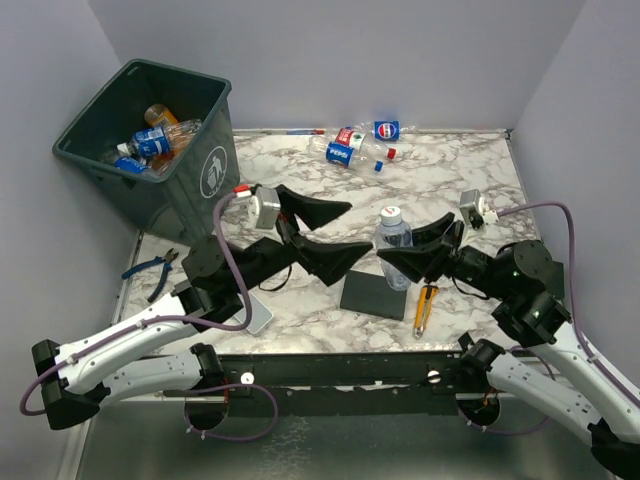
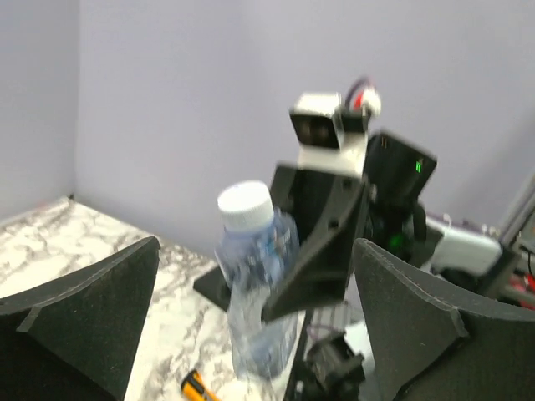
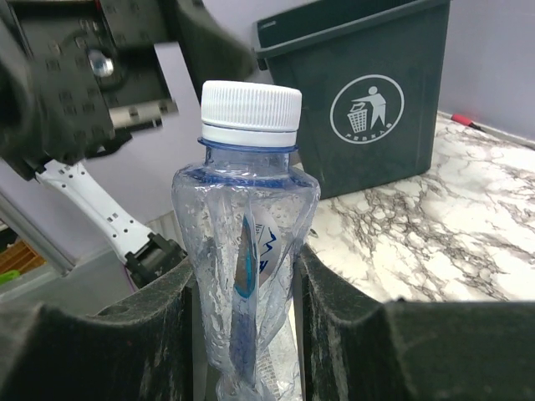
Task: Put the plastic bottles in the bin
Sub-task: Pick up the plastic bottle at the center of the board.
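Marble table (image 1: 480, 180): right gripper (image 1: 400, 252) pinches crushed bottle (image 1: 392, 232) upright, cap up; left gripper (image 1: 358, 230) spread wide.

Crushed clear bottle (image 1: 392, 235) upright; bin (image 1: 205, 150) part-filled

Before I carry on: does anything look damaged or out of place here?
The bottle in the right gripper is crushed in at its waist, though capped and upright. A yellow utility knife and blue-handled pliers lie on the table; neither is a bottle. Nothing looks spilled.
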